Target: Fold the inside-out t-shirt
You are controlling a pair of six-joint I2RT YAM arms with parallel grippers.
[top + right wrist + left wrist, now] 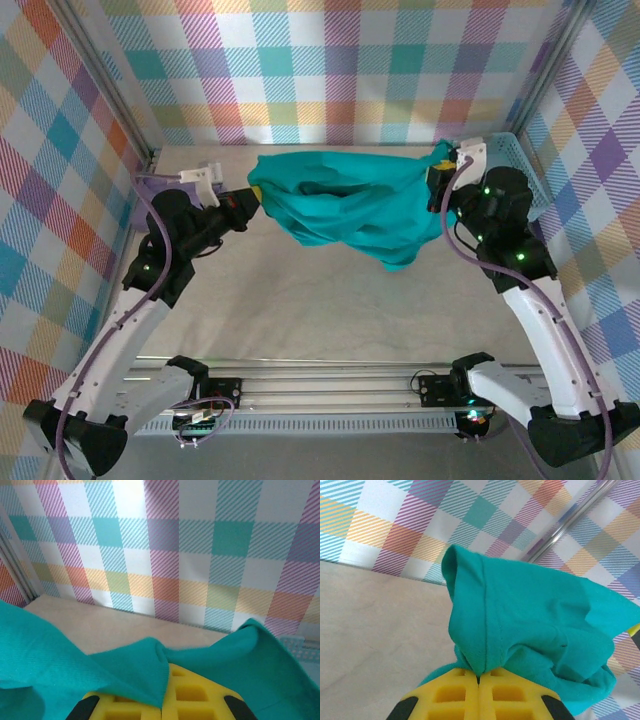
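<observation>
Top external: tabletop (300, 310) is pale and matte. A crumpled lavender garment (150, 187) lies at its far-left corner, partly behind the left arm (150, 270). Left jaws are clamped on the left end of the t-shirt (345, 205), right jaws on its right end. The shirt hangs strung between them over the tabletop's far half. It sags mid-span, with the lowest fold right of centre; can't tell if that fold touches the surface. Fabric is teal soft knit, wrinkled and bunched. A light-blue slotted basket (528, 160) sits at the tabletop's far-right corner, partly blocked by the right arm (520, 270). Plaid cloth walls (330, 70) stand on three sides of the tabletop, and an aluminium rail (320, 385) runs along its near edge.

Left wrist: the yellow waffle-moulded fingers (450, 697) are together, with the shirt edge nipped in the line between them. A stitched seam runs up from the grip, a detail the top view doesn't resolve. A metal frame post (570, 522) stands beyond the tabletop's far edge.

Right wrist: the fingers here are yellow too and together. A shirt fold drapes over them and is pinched at the centre line. The basket's mesh corner shows at the tabletop's far right.
</observation>
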